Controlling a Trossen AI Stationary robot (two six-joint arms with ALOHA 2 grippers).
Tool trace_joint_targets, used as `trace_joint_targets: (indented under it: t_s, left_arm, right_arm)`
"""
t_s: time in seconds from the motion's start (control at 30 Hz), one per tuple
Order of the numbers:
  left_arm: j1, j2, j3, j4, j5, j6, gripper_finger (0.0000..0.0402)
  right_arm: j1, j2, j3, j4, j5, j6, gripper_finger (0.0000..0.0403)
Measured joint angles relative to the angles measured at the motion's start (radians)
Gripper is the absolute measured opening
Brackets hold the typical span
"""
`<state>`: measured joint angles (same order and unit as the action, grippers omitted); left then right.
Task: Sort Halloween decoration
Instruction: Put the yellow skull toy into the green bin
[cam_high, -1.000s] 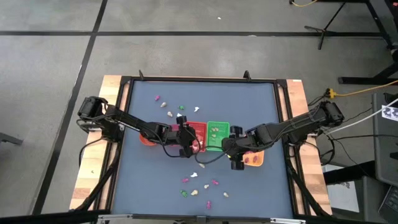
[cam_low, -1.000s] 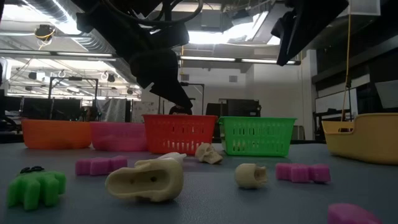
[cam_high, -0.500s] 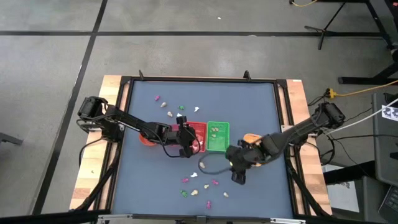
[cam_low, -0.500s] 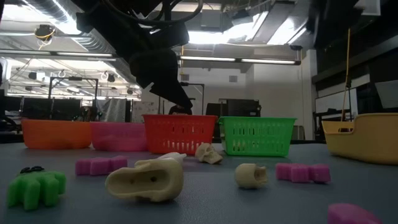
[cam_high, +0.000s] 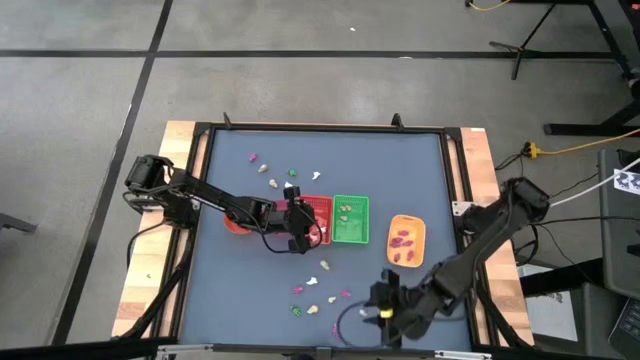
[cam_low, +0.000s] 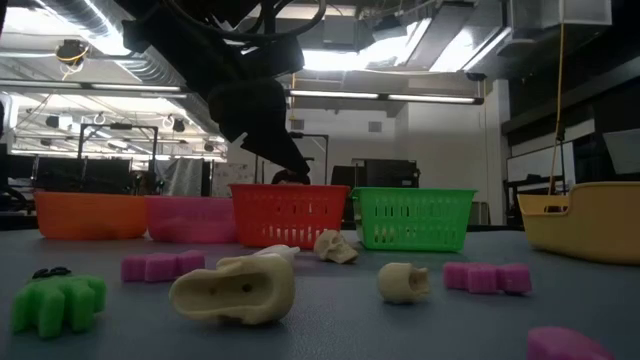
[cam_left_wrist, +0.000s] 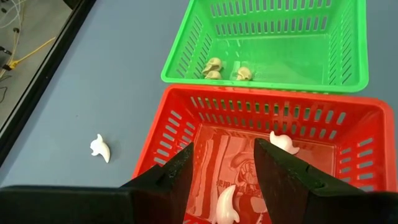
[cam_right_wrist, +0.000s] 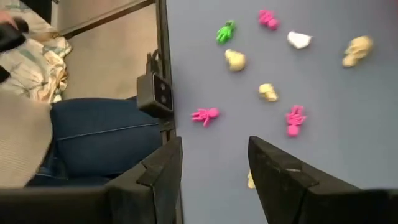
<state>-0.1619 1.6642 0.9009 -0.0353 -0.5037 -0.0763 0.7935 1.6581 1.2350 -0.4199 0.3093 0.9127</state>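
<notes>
- Hovering over the red basket, the left gripper is standing with fingers apart, grasping nothing; white trinkets are lying in the basket just below it
- Moving near the table's front edge, the right gripper is spread and empty; loose trinkets are lying just ahead of it

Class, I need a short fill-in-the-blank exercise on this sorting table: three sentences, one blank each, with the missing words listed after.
1. The left hand hangs open over the ___ basket.
2. The cream skulls lie in the ___ basket.
3. The pink trinkets lie in the ___ tray.

Missing words: red; green; orange
</notes>
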Motion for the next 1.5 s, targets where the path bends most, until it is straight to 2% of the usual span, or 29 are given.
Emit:
trace_joint_targets:
  t_s: [0.3,0.67,1.0,1.5]
  left_arm:
    - [0.000,0.000,0.000,0.000,0.000,0.000,0.0152]
    - [0.000,0.000,0.000,0.000,0.000,0.000,0.0152]
    - [0.000,0.000,0.000,0.000,0.000,0.000,0.0152]
    - [0.000,0.000,0.000,0.000,0.000,0.000,0.0152]
  right_arm:
    - [0.031,0.142,0.000,0.062,0.013,0.000,0.0182]
    - [0.031,0.237,0.000,0.051,0.042,-0.001,0.0182]
    - [0.031,0.245,0.000,0.009,0.092,-0.002,0.0182]
    - [0.031,0.253,0.000,0.002,0.091,-0.004,0.0182]
